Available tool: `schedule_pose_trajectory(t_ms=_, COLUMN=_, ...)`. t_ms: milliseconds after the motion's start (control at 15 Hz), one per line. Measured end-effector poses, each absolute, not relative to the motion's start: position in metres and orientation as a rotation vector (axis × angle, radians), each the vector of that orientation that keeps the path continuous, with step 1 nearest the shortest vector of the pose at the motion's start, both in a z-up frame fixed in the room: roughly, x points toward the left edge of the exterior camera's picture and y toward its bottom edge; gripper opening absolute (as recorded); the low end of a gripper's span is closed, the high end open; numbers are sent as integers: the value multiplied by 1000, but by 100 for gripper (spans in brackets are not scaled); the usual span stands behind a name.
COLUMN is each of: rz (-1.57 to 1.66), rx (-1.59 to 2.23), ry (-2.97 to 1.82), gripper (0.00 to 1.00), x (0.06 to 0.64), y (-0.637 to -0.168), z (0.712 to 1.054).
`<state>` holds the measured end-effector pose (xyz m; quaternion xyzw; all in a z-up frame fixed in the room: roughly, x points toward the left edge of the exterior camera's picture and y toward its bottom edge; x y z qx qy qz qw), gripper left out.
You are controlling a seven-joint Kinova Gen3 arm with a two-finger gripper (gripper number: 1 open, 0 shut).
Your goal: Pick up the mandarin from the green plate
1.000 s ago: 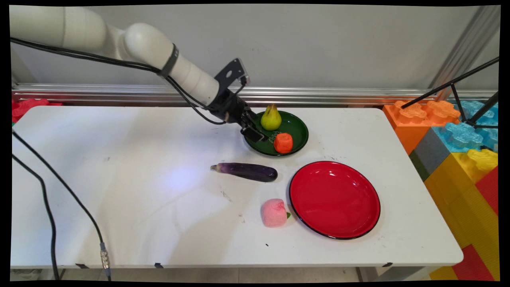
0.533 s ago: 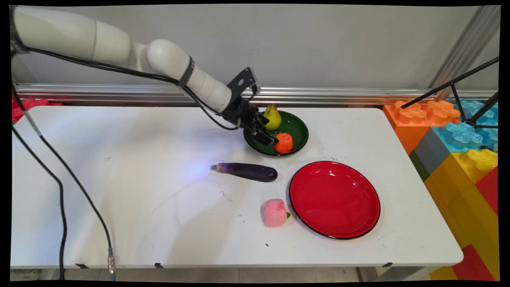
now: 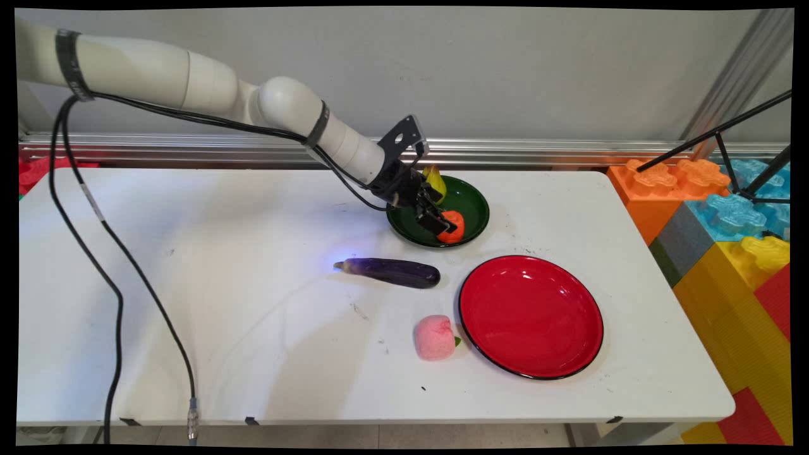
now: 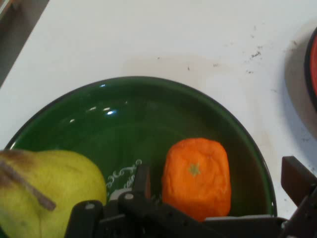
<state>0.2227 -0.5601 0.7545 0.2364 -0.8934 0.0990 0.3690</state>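
A green plate (image 3: 471, 202) at the back of the table holds an orange toy fruit (image 3: 455, 227) and a yellow-green pear (image 3: 437, 180). My gripper (image 3: 441, 224) hangs low over the plate, open, its fingers on either side of the orange fruit. In the hand view the orange fruit (image 4: 197, 177) lies between my fingers (image 4: 297, 176), the gripper (image 4: 220, 181) straddles it, the pear (image 4: 47, 191) is at the lower left, and the green plate (image 4: 133, 114) fills the middle.
A purple eggplant (image 3: 392, 272) lies in front of the green plate. A red plate (image 3: 531, 315) sits to the right, a pink toy fruit (image 3: 434, 337) beside it. Coloured blocks (image 3: 727, 227) stand past the table's right edge, and a black cable (image 3: 120, 297) hangs at the left.
The arm has reached further right, carrying the gripper from the plate's left rim to the orange fruit. It now partly hides the pear.
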Motion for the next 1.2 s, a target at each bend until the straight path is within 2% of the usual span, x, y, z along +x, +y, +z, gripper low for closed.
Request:
schedule_pose_trajectory(t_ms=1000, rz=206, rx=589, ry=-2322, gripper=100, x=214, y=-587, z=734)
schedule_pose_trajectory(t_ms=1067, rz=205, rx=586, ry=-2324, gripper=0, x=214, y=-588, z=734)
schedule_pose_trajectory(t_ms=1200, rz=203, rx=582, ry=-2327, gripper=0, x=215, y=-589, z=733)
